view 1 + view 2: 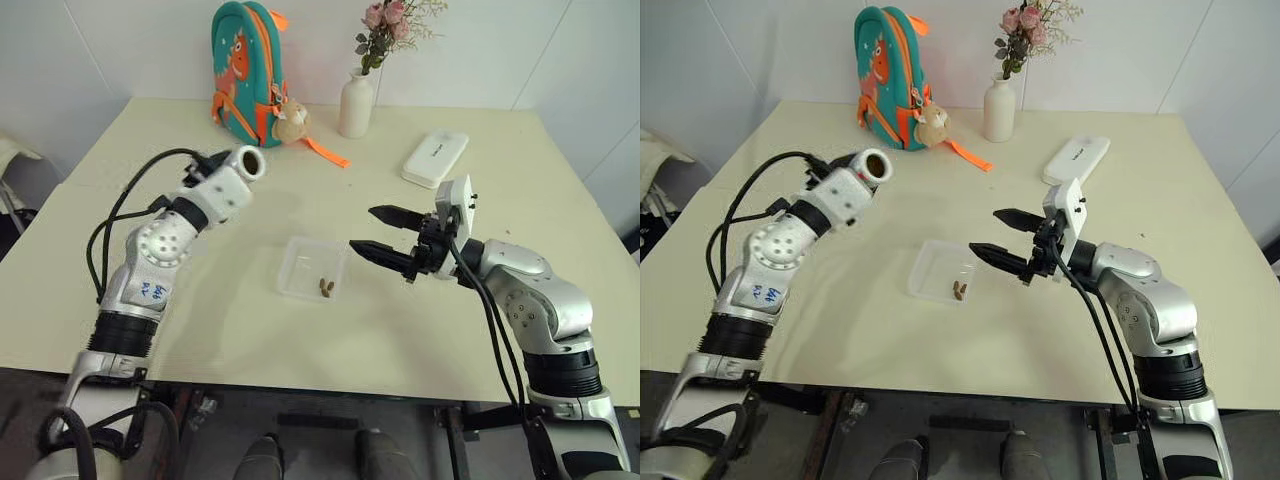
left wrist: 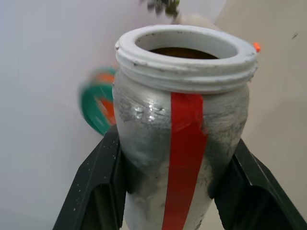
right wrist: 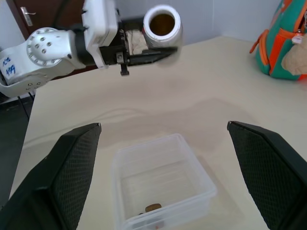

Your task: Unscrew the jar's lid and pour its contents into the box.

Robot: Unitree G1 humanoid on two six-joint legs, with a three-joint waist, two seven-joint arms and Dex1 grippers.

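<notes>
You are looking at the jar [image 2: 184,139] tipped well over between the left end effector's [image 2: 180,191] two black fingers [image 2: 98,187], which are pressing against both of its sides. Its white threaded mouth is sitting uncovered, with something dark brown showing inside. A red strip is running down the silvery wall. Behind the jar, a blurred teal and orange backpack [image 2: 98,105] is showing beside a pale wall.
</notes>
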